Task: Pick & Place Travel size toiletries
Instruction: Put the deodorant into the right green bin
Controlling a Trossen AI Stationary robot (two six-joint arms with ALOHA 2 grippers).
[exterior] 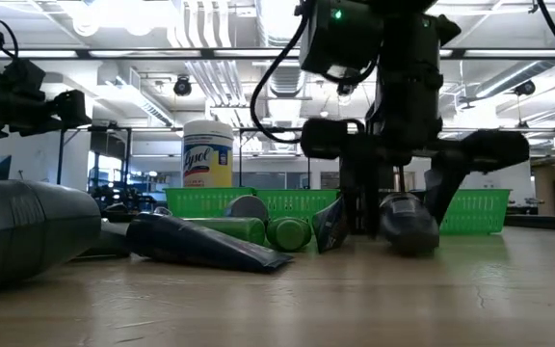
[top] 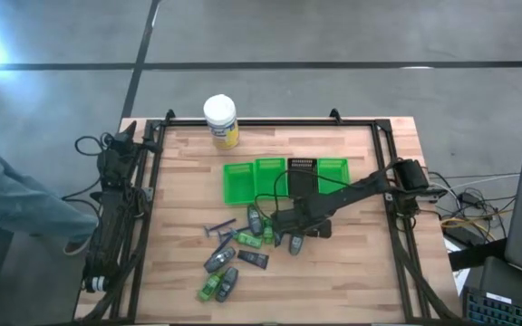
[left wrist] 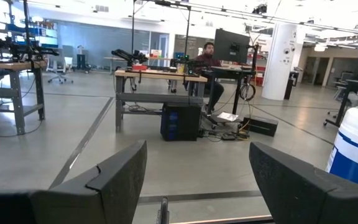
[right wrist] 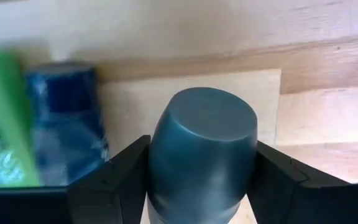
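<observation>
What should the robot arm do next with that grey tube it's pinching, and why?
Probably lift it straight up a little. The right gripper has its fingers against both sides of a dark grey tube, which in the low view sits down at the table beside other toiletries. Raising it first should clear those neighbours before carrying it toward the green trays. The left arm waits at the table's left edge.

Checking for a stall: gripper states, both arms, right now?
Left gripper: open, empty, parked at the table's left edge.
Right gripper: shut on a dark grey tube, down among the toiletries pile.
</observation>
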